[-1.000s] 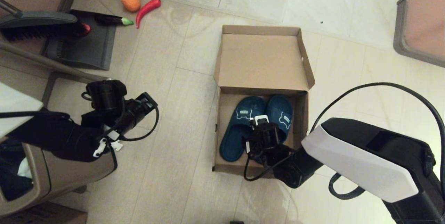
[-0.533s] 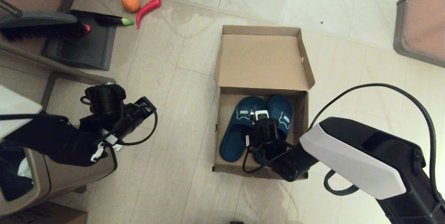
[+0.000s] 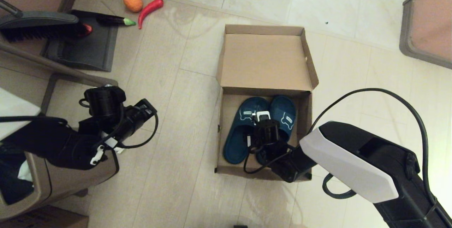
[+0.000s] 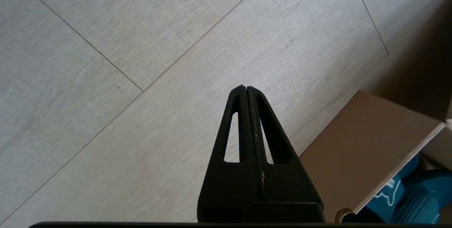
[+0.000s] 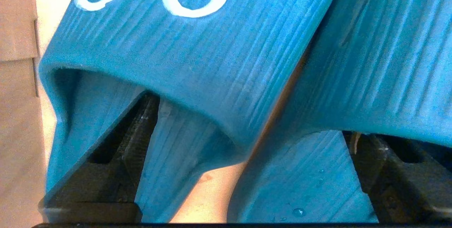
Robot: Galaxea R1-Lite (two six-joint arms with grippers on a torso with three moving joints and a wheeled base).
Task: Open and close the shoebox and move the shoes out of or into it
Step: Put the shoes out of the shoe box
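Observation:
The brown cardboard shoebox (image 3: 219, 132) stands open on the floor, its lid (image 3: 265, 62) folded back away from me. Both teal slippers lie inside side by side, the left one (image 3: 237, 136) and the right one (image 3: 286, 111). My right gripper (image 5: 247, 115) reaches down into the box and is open: one finger (image 5: 134, 139) sits under the left slipper's strap (image 5: 183, 40), the other finger (image 5: 385, 164) under the right slipper's strap. In the head view its wrist hides the fingertips. My left gripper (image 4: 243, 88) is shut on nothing, parked over the floor left of the box (image 4: 360, 143).
A taupe trash bin (image 3: 53, 178) stands under my left arm. A dark dustpan with brush (image 3: 84, 47) and toy vegetables (image 3: 150, 7) lie at the far left. Furniture (image 3: 427, 26) borders the far right. Bare tile surrounds the box.
My right arm has pushed forward and deeper into the box toward the slipper straps. The left arm has drifted slightly left and back.

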